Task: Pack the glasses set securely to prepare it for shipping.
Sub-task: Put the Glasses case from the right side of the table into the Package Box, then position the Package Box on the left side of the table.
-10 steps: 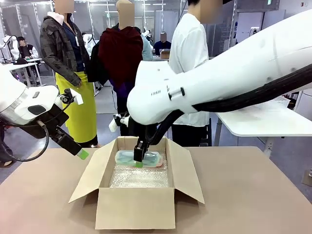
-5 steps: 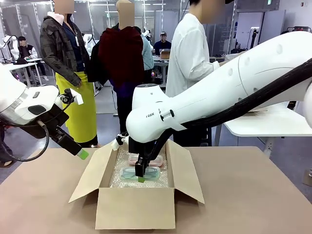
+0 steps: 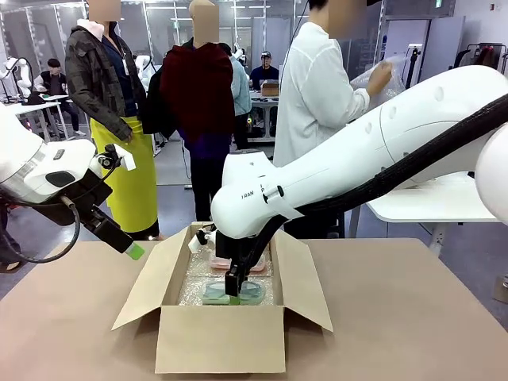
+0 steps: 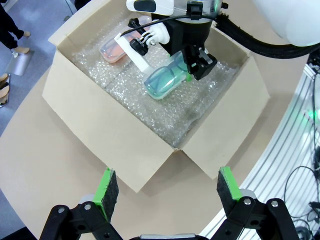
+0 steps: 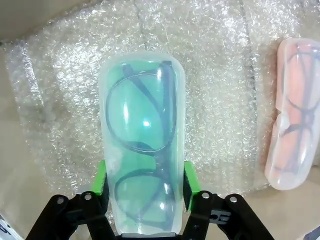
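Observation:
The mint green case of the glasses set lies low over the bubble wrap inside the cardboard box. My right gripper is shut on it, green pads pressed to both long sides. From the front, that gripper reaches down into the box with the mint case at its tip. The pink case rests behind it on the lining, apart from it. My left gripper hangs open left of the box; in its own view the left gripper is empty, above the box's near corner.
The box's flaps stand open on all sides on the brown table. A person at the far side holds a sheet of bubble wrap up. A white table stands at the back right.
My right gripper has carried the mint green case down and toward the box's near side, away from the pink case. The person has raised bubble wrap. The left arm has not moved.

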Tool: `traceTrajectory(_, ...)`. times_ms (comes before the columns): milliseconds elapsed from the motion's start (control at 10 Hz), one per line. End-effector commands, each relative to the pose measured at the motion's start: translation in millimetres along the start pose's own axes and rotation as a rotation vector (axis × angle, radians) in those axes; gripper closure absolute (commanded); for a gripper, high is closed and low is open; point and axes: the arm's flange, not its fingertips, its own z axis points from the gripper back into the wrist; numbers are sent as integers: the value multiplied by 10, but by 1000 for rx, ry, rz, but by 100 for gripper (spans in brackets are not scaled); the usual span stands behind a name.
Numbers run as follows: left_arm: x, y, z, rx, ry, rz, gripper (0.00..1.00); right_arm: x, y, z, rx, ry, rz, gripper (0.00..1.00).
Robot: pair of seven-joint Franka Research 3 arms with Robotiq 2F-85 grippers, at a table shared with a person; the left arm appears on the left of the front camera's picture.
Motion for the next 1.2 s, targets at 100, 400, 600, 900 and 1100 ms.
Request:
traceTrajectory(100, -9, 16, 13, -12, -7, -7, 0, 13, 138, 74, -10, -24, 11, 0)
traceTrajectory(400, -9, 16, 13, -12, -7, -7, 0, -14, 190, 173, -47, -30, 17, 0)
traceTrajectory(600, -9, 16, 13, -12, -7, -7, 0, 70, 108, 142, -18, -18, 23, 0)
traceTrajectory(900, -9, 16, 13, -12, -7, -7, 0, 70, 108, 142, -18, -18, 23, 0)
traceTrajectory(1100, -9, 16, 13, -12, -7, -7, 0, 70, 108, 142, -18, -18, 23, 0)
